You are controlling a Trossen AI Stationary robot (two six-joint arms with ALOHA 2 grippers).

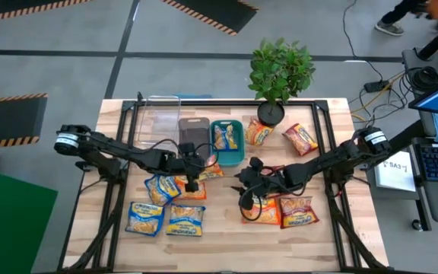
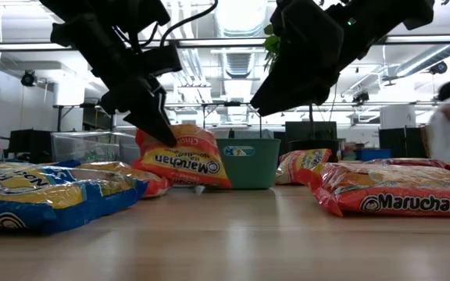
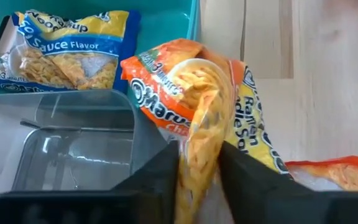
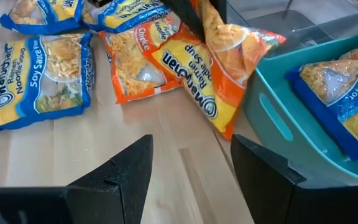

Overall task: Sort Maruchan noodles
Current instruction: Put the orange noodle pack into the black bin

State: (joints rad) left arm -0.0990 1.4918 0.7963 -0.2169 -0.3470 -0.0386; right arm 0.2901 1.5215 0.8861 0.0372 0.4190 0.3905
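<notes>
- I see the wooden surface (image 1: 226,236) carrying three bins side by side: clear (image 1: 158,118), grey (image 1: 192,131), teal (image 1: 238,152).
- My left claw (image 3: 199,165) is clenched on an orange packet (image 3: 197,106), tilted up against the teal bin's outer wall, lower edge on the surface.
- My right claw (image 4: 191,165) hangs released above bare wood, just beside that packet.
- One blue packet (image 3: 61,53) lies inside the teal bin; other blue (image 1: 166,217), orange (image 1: 258,133) and red (image 1: 299,211) packets lie scattered about.
</notes>
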